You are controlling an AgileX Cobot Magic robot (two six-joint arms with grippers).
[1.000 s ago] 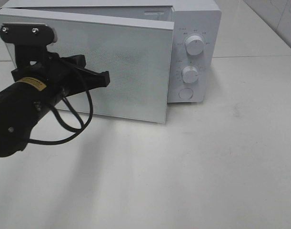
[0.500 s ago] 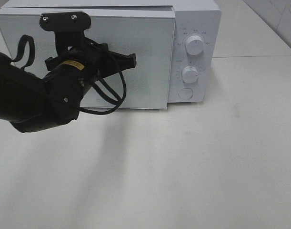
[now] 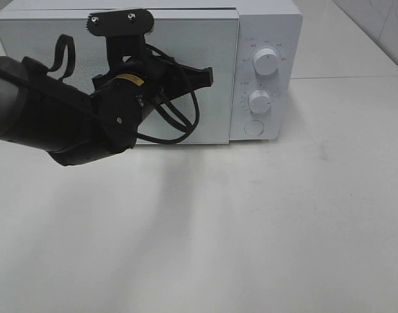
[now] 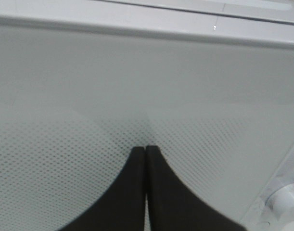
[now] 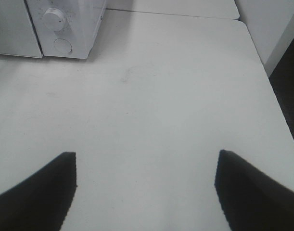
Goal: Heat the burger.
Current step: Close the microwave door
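Burger: not in sight in any view, so its place, heading and long axis cannot be told. Microwave point(image 3: 267, 29) is a white, boxy, smooth shell at the back of the counter point(image 5: 161, 96). Its door point(image 3: 215, 98) is a flat panel, finely dotted. Beside the door are two round white knobs point(image 3: 266, 62), one above the other. Left hand point(image 4: 146, 150) has black tapered fingers pressed together, tips at the door, contact unclear. Right hand point(image 5: 147, 156) is spread wide over the bare matte counter.

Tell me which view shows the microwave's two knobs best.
Exterior high: the upper knob and lower knob both face the camera, unblocked. Right wrist shows only one knob, at the edge; left wrist shows a blurred bit.
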